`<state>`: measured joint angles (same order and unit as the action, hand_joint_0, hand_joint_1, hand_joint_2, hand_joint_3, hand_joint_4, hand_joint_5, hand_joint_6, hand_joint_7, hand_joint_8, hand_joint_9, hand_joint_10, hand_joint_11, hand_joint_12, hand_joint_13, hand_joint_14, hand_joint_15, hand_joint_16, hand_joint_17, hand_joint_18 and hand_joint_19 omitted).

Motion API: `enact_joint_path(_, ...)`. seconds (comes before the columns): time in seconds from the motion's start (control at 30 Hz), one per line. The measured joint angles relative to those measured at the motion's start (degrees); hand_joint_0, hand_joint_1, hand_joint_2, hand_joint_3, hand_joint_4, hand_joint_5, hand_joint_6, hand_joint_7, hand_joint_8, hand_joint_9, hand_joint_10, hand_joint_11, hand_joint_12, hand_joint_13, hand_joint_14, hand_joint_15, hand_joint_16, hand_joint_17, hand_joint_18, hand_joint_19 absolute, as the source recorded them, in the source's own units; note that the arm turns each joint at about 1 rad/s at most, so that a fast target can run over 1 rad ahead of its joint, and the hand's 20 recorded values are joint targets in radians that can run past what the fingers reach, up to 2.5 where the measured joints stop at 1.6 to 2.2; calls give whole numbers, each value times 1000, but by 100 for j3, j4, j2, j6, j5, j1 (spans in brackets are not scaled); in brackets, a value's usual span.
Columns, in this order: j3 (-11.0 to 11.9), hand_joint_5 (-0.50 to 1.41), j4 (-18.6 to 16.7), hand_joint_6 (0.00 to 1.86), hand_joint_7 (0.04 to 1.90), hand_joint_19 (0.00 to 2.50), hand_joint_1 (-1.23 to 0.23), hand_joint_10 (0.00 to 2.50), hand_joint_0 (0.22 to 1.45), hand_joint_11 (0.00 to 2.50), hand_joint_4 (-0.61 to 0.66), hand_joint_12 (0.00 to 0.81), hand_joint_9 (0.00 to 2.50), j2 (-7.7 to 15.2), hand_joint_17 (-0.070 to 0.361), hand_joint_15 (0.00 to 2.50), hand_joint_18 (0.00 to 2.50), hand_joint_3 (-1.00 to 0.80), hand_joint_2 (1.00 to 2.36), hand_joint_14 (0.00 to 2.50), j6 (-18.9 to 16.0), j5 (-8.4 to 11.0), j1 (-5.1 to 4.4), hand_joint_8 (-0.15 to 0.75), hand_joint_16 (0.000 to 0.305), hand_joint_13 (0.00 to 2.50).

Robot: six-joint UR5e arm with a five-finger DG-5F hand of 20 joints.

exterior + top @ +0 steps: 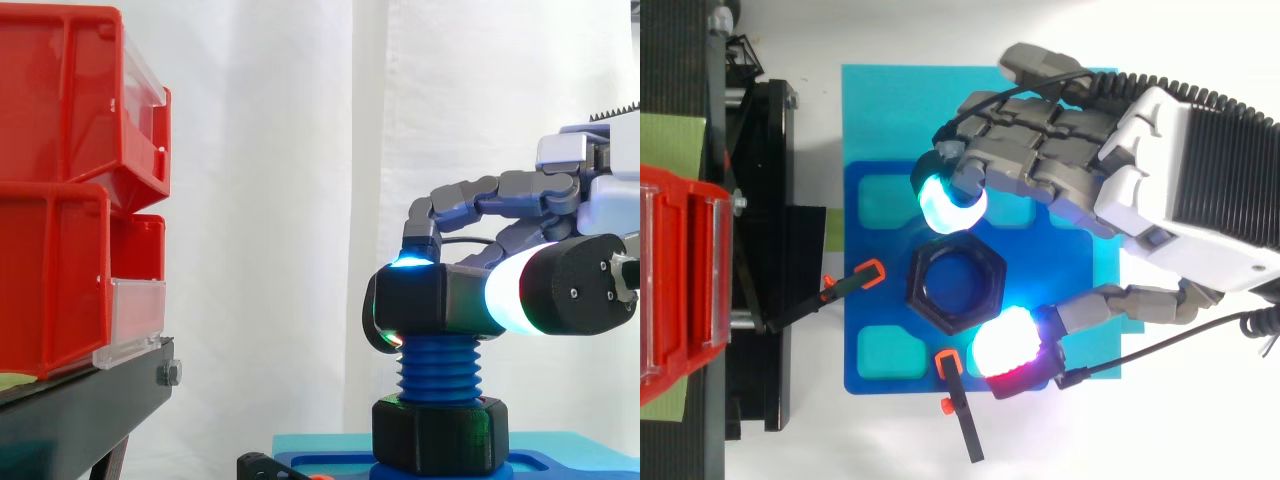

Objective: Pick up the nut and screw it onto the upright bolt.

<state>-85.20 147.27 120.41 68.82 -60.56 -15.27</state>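
A blue threaded bolt (440,365) stands upright on a blue base plate (870,330). On its top sits a black hex nut (956,282), also seen as the black block above the threads (425,300). My hand (1180,190) reaches in from the right, its fingers curled down. One glowing pad (950,202) presses the nut's far side and another pad (1006,352) presses its near side, so the nut is pinched between them. A second black hex nut (440,432) sits at the foot of the bolt, against the plate.
Red bins (70,190) stack on a black stand (80,410) to the left. Two black clamps with orange tips (855,280) (955,385) hold the blue plate, which lies on a cyan mat (880,110).
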Motion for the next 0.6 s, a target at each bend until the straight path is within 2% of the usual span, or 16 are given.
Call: enact_joint_path(0.6,-1,-124,111,502,1315,0,-678,0,542,15,246,339,721,0,84,0,303,-500,1000,0,0,0,23,322,37,535)
